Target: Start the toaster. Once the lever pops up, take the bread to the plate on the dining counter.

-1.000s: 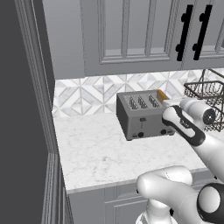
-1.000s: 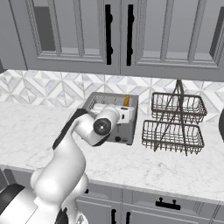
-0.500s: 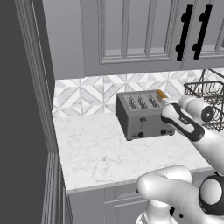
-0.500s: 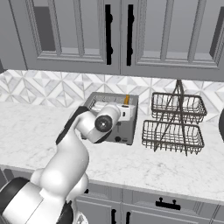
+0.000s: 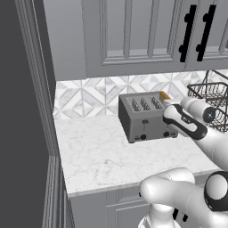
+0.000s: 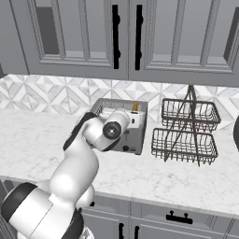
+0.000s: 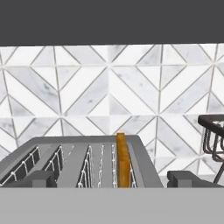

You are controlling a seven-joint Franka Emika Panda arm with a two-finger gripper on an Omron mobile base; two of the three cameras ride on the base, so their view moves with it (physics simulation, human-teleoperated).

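Observation:
The dark grey toaster (image 5: 143, 119) stands at the back of the white counter, against the tiled wall. The bread (image 7: 123, 162) stands on edge in the toaster's rightmost slot, and its golden crust pokes out at the top (image 5: 164, 95) (image 6: 135, 106). My gripper (image 7: 111, 180) hovers level with the top front edge of the toaster (image 7: 83, 159), facing the slots. It is open, its dark fingertips (image 7: 40, 178) stand wide apart, and nothing is between them. The hand covers the right part of the toaster's front (image 6: 122, 125). The plate and the dining counter are out of view.
A two-tier black wire basket rack (image 6: 188, 130) (image 5: 210, 95) stands just right of the toaster, with a corner of it showing in the hand view (image 7: 213, 139). Grey wall cabinets with black handles (image 6: 126, 36) hang above. A dark tall panel (image 5: 24, 116) bounds the counter on the left.
The hand has moved a little closer to the toaster's front right. The toaster and bread have not moved. The jaws stay wide apart.

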